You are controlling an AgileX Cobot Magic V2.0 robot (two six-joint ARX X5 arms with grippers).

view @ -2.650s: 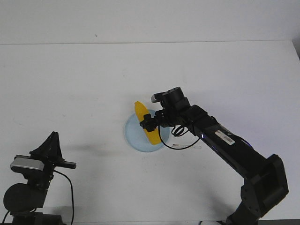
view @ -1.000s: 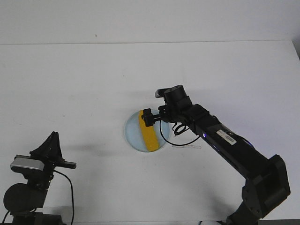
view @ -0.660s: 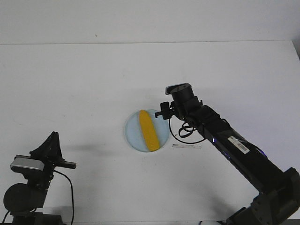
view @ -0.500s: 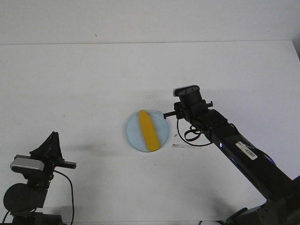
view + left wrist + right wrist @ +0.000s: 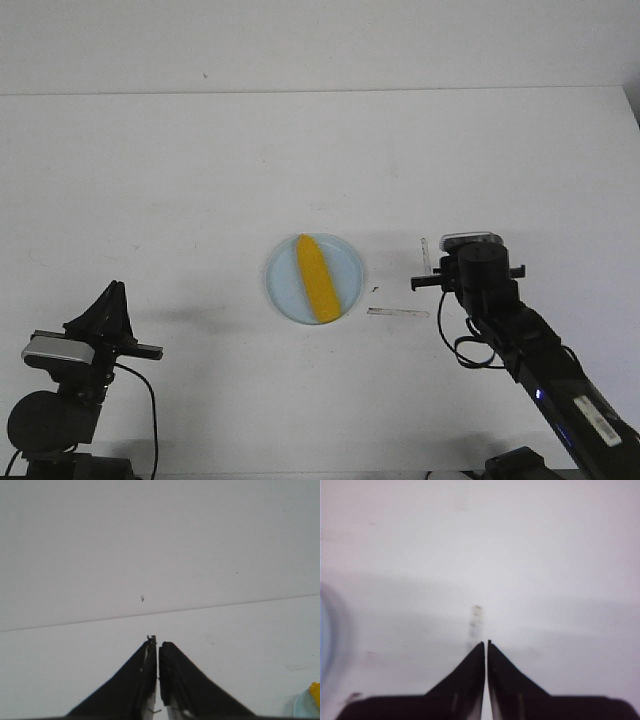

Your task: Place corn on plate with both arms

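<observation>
With the corn (image 5: 315,278) lying across the plate (image 5: 282,295) at frame centre and both pincers, left gripper (image 5: 158,645) and right gripper (image 5: 486,645), pinched nearly closed and empty, little remains at risk beyond the smooth cob rolling off the shallow rim.

White table (image 5: 180,170): blue plate (image 5: 343,263) centre, tape strip (image 5: 397,312) beside.

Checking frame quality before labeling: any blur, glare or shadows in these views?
Front view: sharp, even light, no glare, soft shadow beside the left claw; corn and plate crisp. Left wrist view: sharp, plate edge cropped at the frame border. Right wrist view: soft and blurred, right claw shut, plate a pale smear.
</observation>
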